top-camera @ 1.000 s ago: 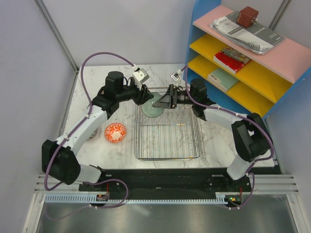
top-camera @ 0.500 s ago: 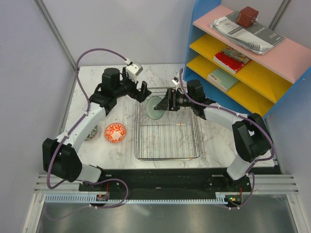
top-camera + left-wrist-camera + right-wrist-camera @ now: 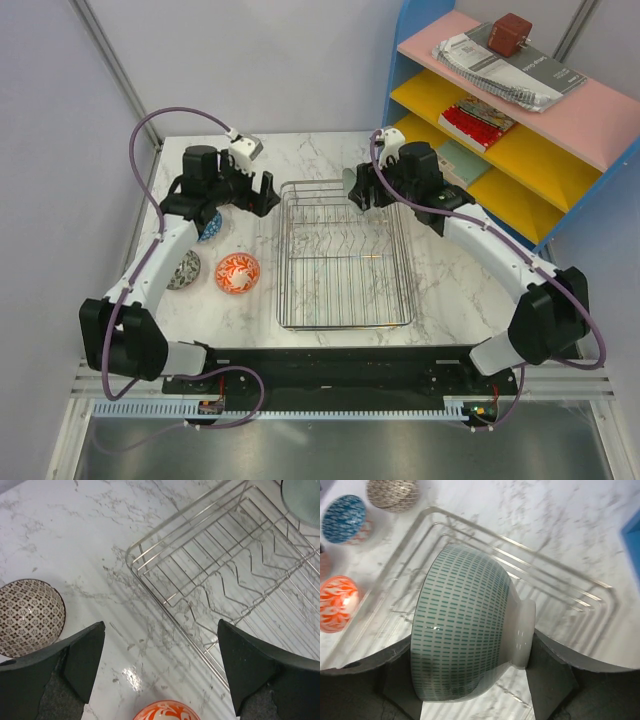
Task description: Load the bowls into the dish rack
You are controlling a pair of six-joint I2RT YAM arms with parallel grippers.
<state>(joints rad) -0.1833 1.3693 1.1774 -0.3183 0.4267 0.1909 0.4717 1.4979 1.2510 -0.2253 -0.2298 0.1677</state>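
Note:
My right gripper (image 3: 360, 187) (image 3: 470, 655) is shut on the pale teal-green bowl (image 3: 349, 182) (image 3: 465, 630), held on its side, rim against one finger and foot against the other, above the dish rack's (image 3: 345, 255) (image 3: 560, 580) far edge. Off the rack's far left corner my left gripper (image 3: 256, 194) (image 3: 160, 630) is open with nothing in it, over bare marble beside the rack (image 3: 225, 570). The red-orange bowl (image 3: 237, 272) (image 3: 165, 711) (image 3: 337, 602), a grey patterned bowl (image 3: 183, 270) (image 3: 30, 615) (image 3: 392, 492) and a blue bowl (image 3: 208, 226) (image 3: 342, 519) sit on the table left of the rack.
A blue shelf unit (image 3: 420, 60) with pink and yellow shelves stands at the back right, close behind the right arm. It carries books and a brown block (image 3: 509, 35). Grey walls close in the table's left and far sides.
The left gripper opened, let go of the teal bowl and drew back to the left. The right gripper kept the bowl and carried it toward the rack's far edge.

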